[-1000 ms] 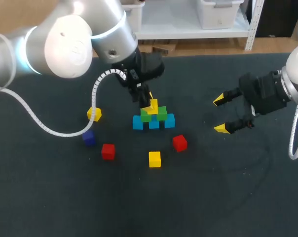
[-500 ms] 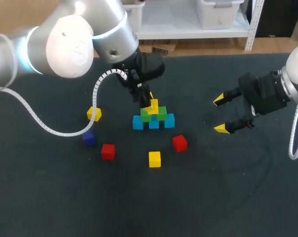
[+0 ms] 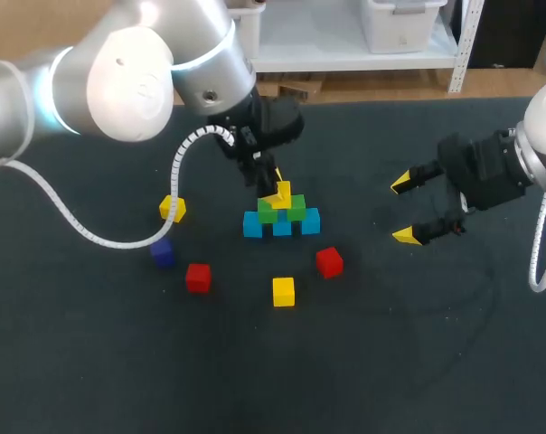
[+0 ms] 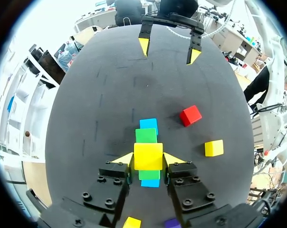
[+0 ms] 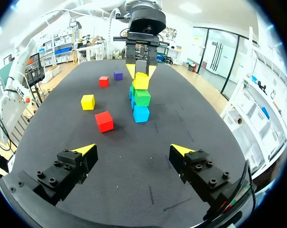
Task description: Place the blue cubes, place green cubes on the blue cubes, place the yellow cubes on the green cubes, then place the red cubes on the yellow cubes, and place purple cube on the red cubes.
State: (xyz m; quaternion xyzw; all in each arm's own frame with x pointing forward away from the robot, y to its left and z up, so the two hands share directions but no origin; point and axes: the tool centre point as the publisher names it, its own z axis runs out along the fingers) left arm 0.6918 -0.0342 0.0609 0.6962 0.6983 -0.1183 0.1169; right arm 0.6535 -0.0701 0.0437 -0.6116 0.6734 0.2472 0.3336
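The left pincer [image 4: 148,161] is clamped on a yellow cube [image 4: 148,153]. That cube sits atop the green cubes [image 3: 296,209] over the blue cubes [image 3: 253,224], around the middle of the table [image 3: 390,344]. The right pincer [image 3: 402,210] hangs near the right edge, fingers apart and holding nothing.

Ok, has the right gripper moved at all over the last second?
No. The right gripper sits in the same spot, just as far from the red cube below and left of it in the head view, and it is open as before.
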